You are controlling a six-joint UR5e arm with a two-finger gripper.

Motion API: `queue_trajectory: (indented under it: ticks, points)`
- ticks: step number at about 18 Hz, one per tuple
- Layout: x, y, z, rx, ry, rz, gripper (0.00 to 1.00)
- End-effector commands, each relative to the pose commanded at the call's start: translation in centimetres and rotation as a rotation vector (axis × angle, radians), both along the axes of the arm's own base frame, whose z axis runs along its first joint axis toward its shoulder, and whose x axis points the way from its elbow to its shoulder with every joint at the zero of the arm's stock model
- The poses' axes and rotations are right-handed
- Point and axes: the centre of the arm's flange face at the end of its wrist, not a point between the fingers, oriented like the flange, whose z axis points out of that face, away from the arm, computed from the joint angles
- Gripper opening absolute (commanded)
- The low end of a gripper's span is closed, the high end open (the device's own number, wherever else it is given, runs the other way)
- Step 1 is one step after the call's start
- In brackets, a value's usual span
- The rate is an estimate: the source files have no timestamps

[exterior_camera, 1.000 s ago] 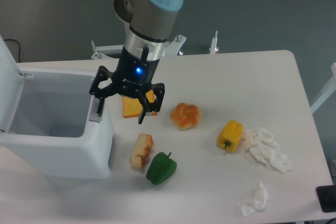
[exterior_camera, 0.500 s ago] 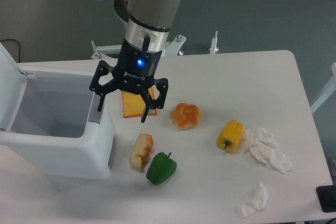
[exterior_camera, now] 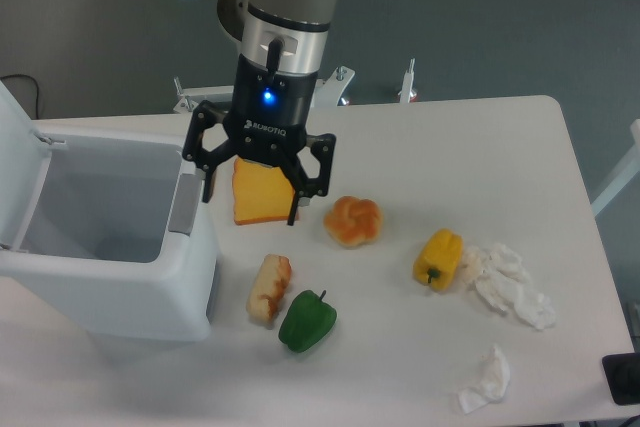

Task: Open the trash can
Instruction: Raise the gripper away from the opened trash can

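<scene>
The trash can (exterior_camera: 150, 292) is a big white boxy bin at the table's left. Its lid (exterior_camera: 14, 137) stands swung up at the far left, so the hollow inside shows. A grey push tab (exterior_camera: 184, 209) sits on its right rim. My gripper (exterior_camera: 251, 209) hangs open just right of that rim, above an orange cheese wedge (exterior_camera: 260, 197). Its fingers (exterior_camera: 209, 187) are spread and hold nothing.
Food lies right of the bin: a hot dog bun (exterior_camera: 269, 287), a green pepper (exterior_camera: 307, 320), a round bread roll (exterior_camera: 352, 220) and a yellow pepper (exterior_camera: 438, 257). Crumpled tissues (exterior_camera: 510, 282) sit far right, with another one (exterior_camera: 486, 379) near the front edge.
My gripper has risen and shifted right, away from the bin's rim and tab. The bin's lid stays up.
</scene>
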Motion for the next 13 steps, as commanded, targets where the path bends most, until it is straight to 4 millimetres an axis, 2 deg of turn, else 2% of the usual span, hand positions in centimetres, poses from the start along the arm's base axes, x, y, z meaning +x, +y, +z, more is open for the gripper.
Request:
queue_trajectory:
  ticks: [7,13]
  points:
    - [-1.3,-1.6,-0.5,-0.213,0.255,-0.151,1.0]
    - [-1.9,-2.0,-0.7,-0.258,0.289,-0.174,1.0]
